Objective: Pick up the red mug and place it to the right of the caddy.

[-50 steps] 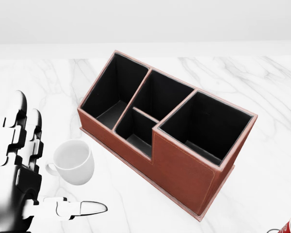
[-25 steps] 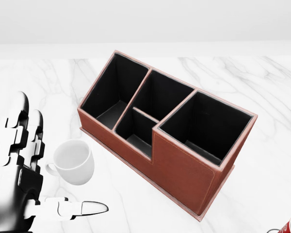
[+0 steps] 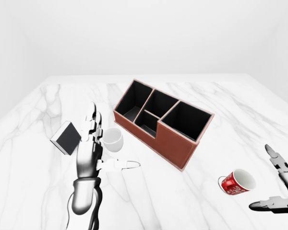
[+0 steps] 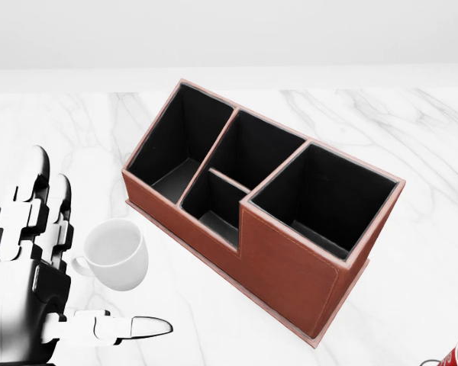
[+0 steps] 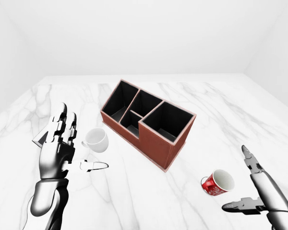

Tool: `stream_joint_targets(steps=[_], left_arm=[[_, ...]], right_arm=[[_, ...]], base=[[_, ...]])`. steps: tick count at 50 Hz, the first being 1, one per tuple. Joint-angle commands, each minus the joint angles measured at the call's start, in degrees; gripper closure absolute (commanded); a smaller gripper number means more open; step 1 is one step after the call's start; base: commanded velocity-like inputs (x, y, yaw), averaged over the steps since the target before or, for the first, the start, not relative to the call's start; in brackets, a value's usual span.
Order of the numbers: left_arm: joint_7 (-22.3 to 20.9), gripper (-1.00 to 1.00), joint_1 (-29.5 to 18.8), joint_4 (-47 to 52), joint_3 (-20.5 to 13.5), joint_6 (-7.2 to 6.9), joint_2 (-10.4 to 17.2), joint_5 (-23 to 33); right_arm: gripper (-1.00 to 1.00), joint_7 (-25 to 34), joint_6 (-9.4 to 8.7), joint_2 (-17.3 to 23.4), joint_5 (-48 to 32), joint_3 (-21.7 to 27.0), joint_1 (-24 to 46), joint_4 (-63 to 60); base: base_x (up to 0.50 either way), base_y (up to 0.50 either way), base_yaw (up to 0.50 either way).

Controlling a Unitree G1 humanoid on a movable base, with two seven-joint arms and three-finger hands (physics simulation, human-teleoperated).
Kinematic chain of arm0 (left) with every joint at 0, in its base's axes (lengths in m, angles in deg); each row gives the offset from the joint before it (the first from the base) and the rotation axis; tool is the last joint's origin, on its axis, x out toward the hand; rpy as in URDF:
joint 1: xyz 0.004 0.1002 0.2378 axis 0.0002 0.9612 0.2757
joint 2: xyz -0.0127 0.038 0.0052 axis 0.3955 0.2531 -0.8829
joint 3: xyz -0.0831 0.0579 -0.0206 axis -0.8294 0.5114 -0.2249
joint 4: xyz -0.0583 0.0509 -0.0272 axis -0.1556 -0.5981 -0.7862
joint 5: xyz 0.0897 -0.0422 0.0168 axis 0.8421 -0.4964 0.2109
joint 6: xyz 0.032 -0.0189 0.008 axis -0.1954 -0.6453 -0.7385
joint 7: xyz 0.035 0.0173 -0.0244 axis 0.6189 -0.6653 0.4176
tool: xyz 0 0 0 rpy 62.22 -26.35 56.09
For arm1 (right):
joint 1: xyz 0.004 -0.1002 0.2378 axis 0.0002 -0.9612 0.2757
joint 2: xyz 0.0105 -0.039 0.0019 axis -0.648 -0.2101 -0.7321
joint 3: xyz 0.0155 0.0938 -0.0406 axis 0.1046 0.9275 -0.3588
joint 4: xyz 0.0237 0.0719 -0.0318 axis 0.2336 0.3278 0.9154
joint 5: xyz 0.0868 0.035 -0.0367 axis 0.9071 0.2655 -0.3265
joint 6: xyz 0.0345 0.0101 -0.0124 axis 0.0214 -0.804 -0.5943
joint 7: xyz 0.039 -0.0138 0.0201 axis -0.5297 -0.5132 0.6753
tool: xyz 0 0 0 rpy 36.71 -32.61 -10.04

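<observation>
white marble, grey-veined, makes up the desk (image 5: pixel 149 201) under you, with open surface on every side of the things and its far edge meeting a pale wall. one brown caddy (image 5: pixel 146 122) sits near the middle, angled, with four black-lined compartments, all open at the top. your two robot hands come next: the left robot hand (image 5: pixel 67 153) stands upright with fingers spread and thumb out, gripping nothing; the right robot hand (image 5: pixel 252 184) is low at the right-eye view's right, fingers splayed, also holding nothing. two mugs: one red mug (image 5: pixel 217 183), white inside with white lettering, stands upright below and right of the caddy, close to your right robot hand, not touching it; one white mug (image 5: pixel 96 140) stands upright between the left robot hand and the caddy. one small dark, white-edged block (image 3: pixel 66 138) shows behind the left robot hand.
</observation>
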Motion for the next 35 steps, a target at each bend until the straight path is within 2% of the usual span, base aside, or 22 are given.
stream_joint_targets(steps=[1, 9, 18, 35], left_arm=[[0.46, -1.0, -0.2, -0.07, 0.09, 0.0, -0.05, 0.01], [0.64, -1.0, 0.06, -0.2, 0.56, 0.0, -0.06, 0.32], [0.74, -1.0, -0.47, -1.42, 0.54, 0.0, -0.03, 0.35], [0.82, -1.0, -0.71, -1.51, 0.7, 0.0, -0.09, 0.51]], right_arm=[[-1.0, 0.0, 0.0, 2.07, -2.33, -1.51, 0.99, 3.45], [-1.0, 0.0, 0.0, 3.02, -3.47, -2.86, 1.91, 3.53], [-1.0, 0.0, 0.0, 7.09, -7.04, -7.72, 6.4, 4.93], [-1.0, -6.53, 0.0, 9.63, -9.6, -10.25, 5.79, 13.57]], base=[[0.0, 0.0, 0.0], [0.0, 0.0, 0.0], [0.0, 0.0, 0.0], [0.0, 0.0, 0.0]])
